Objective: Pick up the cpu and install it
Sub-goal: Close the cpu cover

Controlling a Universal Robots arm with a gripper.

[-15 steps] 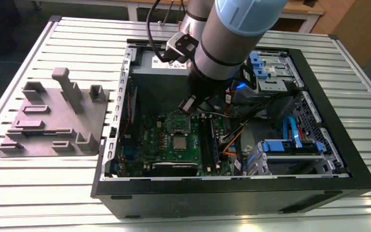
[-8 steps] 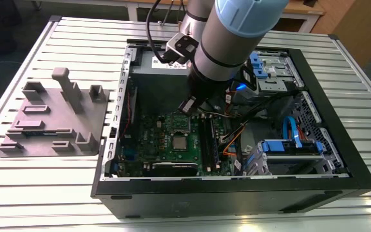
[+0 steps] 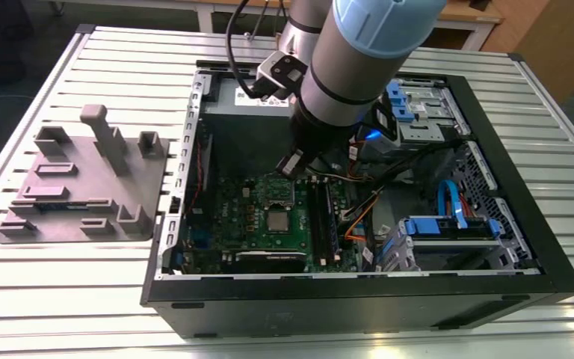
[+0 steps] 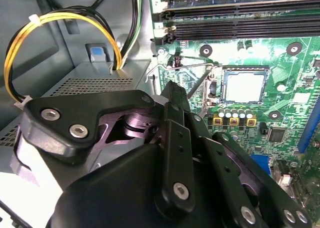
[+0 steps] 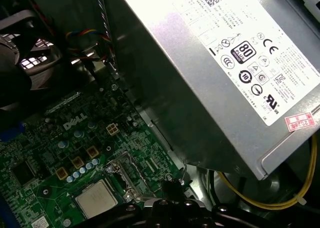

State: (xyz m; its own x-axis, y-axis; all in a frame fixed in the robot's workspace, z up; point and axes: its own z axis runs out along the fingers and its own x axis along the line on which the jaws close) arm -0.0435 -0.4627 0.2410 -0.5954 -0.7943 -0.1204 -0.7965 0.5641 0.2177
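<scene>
Your robot arm [image 3: 352, 67] reached down into the open computer case [image 3: 367, 299] that lay on the slatted table [image 3: 68, 299]. The green motherboard [image 3: 257, 224] sat flat inside the case, and everything here is told from it. The cpu [image 3: 280, 221] lay in the square socket near the middle of the motherboard. You could see its silver top in the second wrist view [image 4: 244, 86] and in the first wrist view [image 5: 96, 198] too. The hand [image 3: 295, 162] hung just above the motherboard, near the cpu but not touching it. The hand was together. It held nothing that showed. The silver power box [image 5: 225, 63] sat past the motherboard's far edge. A grey holder tray [image 3: 78, 187] stood on the table outside the case, well apart from the motherboard.
</scene>
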